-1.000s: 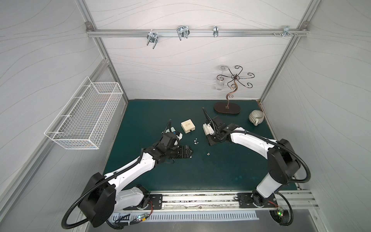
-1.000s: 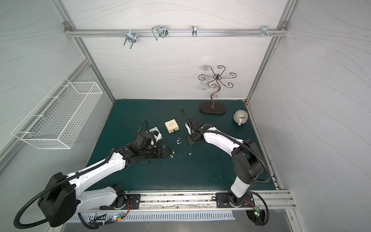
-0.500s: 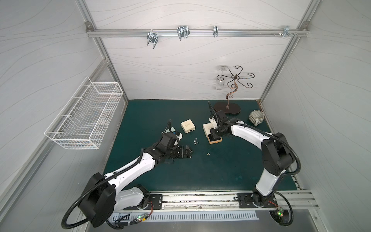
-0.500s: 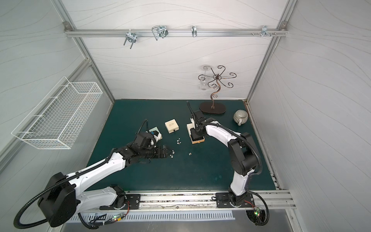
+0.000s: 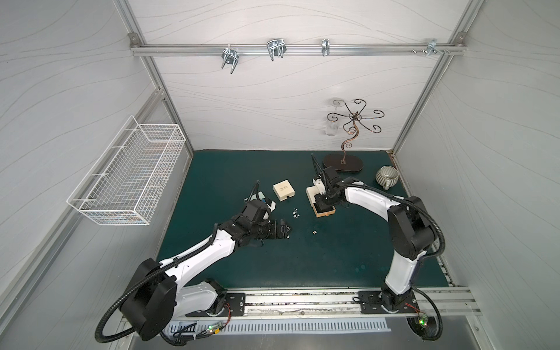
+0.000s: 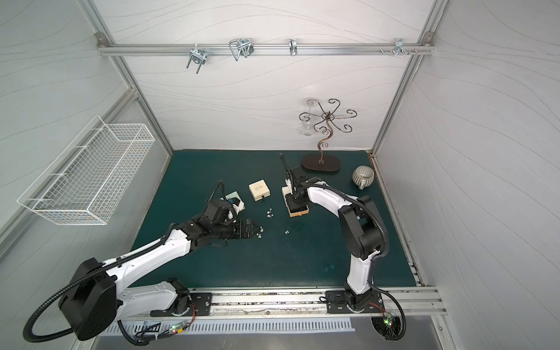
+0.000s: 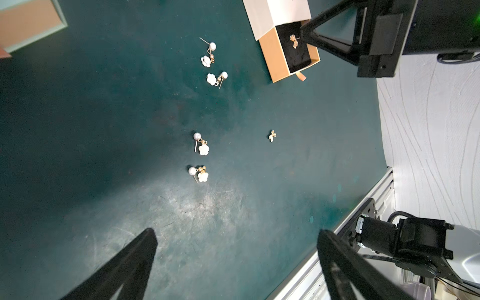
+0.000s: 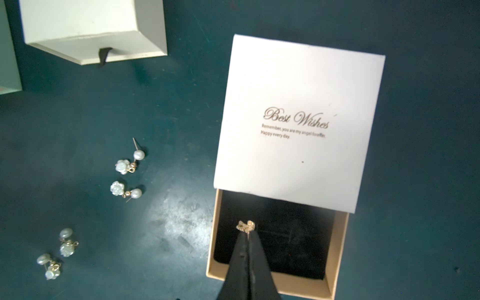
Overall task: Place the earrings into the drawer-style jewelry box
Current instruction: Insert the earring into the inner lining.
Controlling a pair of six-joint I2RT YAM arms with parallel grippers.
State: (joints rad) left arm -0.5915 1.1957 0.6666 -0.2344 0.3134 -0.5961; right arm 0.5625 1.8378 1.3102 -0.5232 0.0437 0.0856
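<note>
The drawer-style jewelry box (image 8: 298, 124) is a white sleeve printed "Best Wishes". Its tan drawer (image 8: 337, 249) is pulled out and shows a black lining. My right gripper (image 8: 248, 235) is shut on a small golden earring (image 8: 246, 225) and holds it over that lining; both top views show the gripper (image 5: 321, 206) above the drawer (image 6: 300, 213). Several pearl-and-flower earrings (image 7: 201, 145) lie loose on the green mat. A golden stud (image 7: 272, 135) lies apart from them. My left gripper (image 7: 237, 233) is open and empty, low over the mat beside the nearest pearl earrings (image 5: 289, 236).
A closed cream box (image 5: 283, 190) sits behind the earrings, and a pale teal box (image 5: 268, 203) lies by my left wrist. A jewelry stand (image 5: 342, 163) and a ribbed cup (image 5: 386, 177) stand at the back right. A wire basket (image 5: 130, 178) hangs on the left wall.
The right arm has folded in closer and its wrist has shifted toward the back over the jewelry box. The left arm has not moved.
</note>
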